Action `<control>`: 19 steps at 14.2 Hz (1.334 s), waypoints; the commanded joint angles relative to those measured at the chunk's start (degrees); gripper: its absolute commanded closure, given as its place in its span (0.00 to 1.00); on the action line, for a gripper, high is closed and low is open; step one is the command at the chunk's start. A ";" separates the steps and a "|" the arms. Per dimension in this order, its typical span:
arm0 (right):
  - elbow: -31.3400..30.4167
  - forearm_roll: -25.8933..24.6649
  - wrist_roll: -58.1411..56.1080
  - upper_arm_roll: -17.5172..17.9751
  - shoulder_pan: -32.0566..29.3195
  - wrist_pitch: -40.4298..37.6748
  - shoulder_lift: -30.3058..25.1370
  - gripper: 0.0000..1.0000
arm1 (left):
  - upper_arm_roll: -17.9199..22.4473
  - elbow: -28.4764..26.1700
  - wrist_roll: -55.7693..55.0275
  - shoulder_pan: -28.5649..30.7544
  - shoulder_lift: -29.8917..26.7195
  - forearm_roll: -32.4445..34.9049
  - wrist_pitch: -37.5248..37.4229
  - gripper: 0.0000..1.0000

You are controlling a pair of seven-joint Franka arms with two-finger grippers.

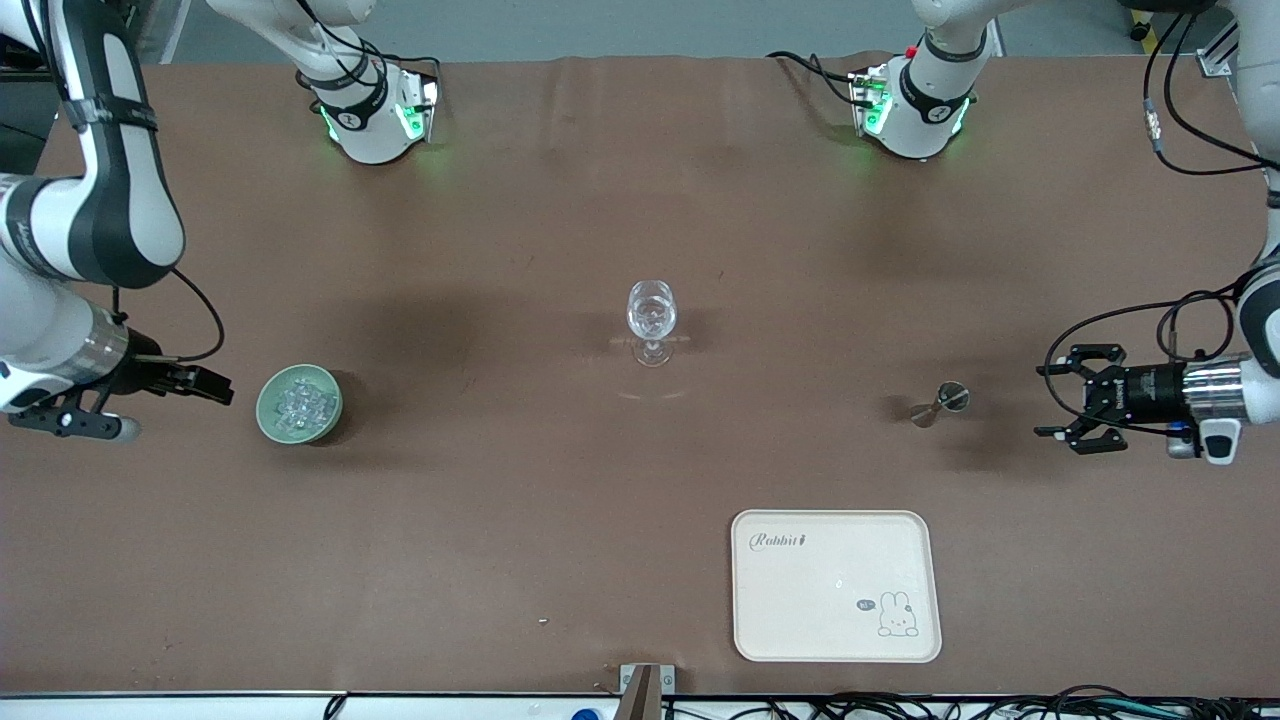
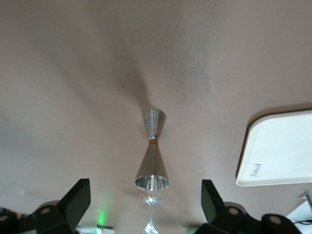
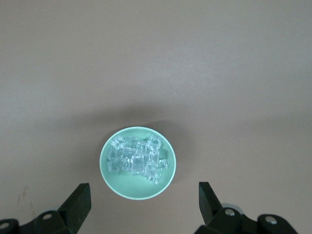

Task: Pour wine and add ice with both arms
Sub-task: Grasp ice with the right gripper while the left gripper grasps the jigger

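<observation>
Front view, read from its left edge: the right gripper (image 1: 205, 385) hangs with its fingers spread and empty, aimed at the green bowl (image 1: 299, 403) of ice (image 1: 300, 402) just beside it, likely lined up to pick a cube. At centre frame stands the wine glass (image 1: 651, 318), apparently empty, set between both arms so either can reach it. Lower right of centre lies the tray (image 1: 836, 585), with the metal measuring cup (image 1: 941, 402) above it, and at the right edge the left gripper (image 1: 1065, 405) faces that cup, wide open and holding nothing.
</observation>
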 commanded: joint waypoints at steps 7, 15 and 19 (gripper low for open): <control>0.12 -0.72 -0.19 0.38 -0.29 11.98 9.72 0.05 | -0.41 -2.99 1.61 0.74 5.61 -9.10 0.58 0.03; -4.18 -0.72 -0.19 0.65 0.15 14.10 12.98 0.10 | -0.68 -5.98 7.41 0.04 7.28 -14.55 2.69 0.05; -9.01 -0.54 -0.10 0.82 1.11 14.54 10.44 0.12 | -1.03 -7.30 8.38 -0.31 7.63 -15.70 4.53 0.06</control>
